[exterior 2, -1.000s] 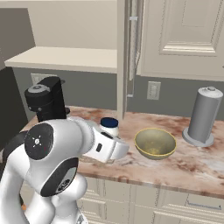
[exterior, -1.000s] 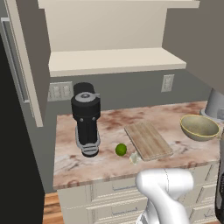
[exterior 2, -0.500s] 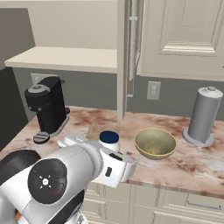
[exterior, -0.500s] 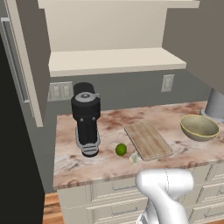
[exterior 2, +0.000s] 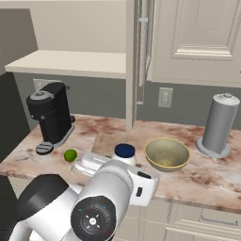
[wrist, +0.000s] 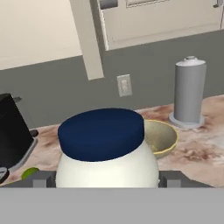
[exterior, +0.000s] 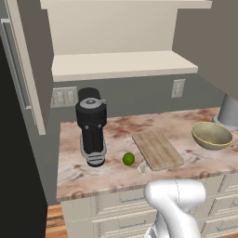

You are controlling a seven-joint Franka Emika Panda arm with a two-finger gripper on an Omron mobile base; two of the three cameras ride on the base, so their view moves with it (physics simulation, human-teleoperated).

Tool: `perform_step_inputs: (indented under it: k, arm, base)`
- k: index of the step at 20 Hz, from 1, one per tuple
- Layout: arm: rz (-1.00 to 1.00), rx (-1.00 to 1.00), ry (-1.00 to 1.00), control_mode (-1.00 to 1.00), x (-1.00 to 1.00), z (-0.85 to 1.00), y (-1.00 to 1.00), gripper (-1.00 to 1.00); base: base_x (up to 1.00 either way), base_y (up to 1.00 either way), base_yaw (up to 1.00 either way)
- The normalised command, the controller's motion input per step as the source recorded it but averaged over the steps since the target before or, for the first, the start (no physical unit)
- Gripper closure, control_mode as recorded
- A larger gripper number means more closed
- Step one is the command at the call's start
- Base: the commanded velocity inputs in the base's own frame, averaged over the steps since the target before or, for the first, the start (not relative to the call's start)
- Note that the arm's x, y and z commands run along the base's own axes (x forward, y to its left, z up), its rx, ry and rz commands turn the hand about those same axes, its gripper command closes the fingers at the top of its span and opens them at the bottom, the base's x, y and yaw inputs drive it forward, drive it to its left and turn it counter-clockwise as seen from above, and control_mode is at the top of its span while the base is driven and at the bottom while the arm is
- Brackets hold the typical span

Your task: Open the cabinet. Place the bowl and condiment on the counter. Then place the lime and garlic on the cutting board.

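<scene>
You will find no legible brand, label or writing on anything here; the condiment [wrist: 105, 151], a white jar with a dark blue lid, is plain on the side facing the hand camera. In that hand view the gripper [wrist: 106, 178] is closed, its two dark fingertips [wrist: 42, 179] showing low on either side of the jar, which sits squarely between them; the pads press the jar, so read the jaws as clamped on the jar rather than merely spread about it. In the right base view the jar [exterior 2: 124, 153] is held in the gripper, just left of the bowl [exterior 2: 167, 154] and close in front of the robot's white arm. The bowl rests upright on the marble, with a grey cylinder [exterior 2: 218, 124] on a round foot well to its right. The lime [exterior: 128, 159] lies on the counter between the black coffee machine [exterior: 92, 125] and the cutting board [exterior: 157, 148], and the garlic [exterior: 143, 168] sits just off the board's near-left corner, on the marble, not on the wood. The cabinet [exterior 2: 200, 40] has its left door [exterior 2: 134, 66] swung open, seen edge-on, over bare shelves [exterior: 121, 65].
</scene>
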Motion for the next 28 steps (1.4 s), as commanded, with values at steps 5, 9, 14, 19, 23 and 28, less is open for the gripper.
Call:
perform_step_inputs:
  k: [5,9,14,19,23,28]
  arm:
    - [0.13,0.0,-0.1,-1.0,0.12,-0.15,-0.2,1.0]
    - [0.13,0.0,-0.1,-1.0,0.11,-0.11,-0.25,1.0]
    - [0.12,0.0,-0.03,-1.0,0.09,-0.1,-0.21,1.0]
    - [0.08,0.0,0.0,-1.0,0.1,-0.18,-0.09,1.0]
    - [0.07,0.0,0.0,-1.0,0.09,-0.21,-0.06,1.0]
    - [0.05,0.0,-0.02,-1.0,0.03,-0.17,-0.17,1.0]
  base:
    - [0.0,0.0,0.0]
    - [0.0,0.0,0.0]
    - [0.0,0.0,0.0]
    - [0.0,0.0,0.0]
    - [0.0,0.0,0.0]
    - [0.0,0.0,0.0]
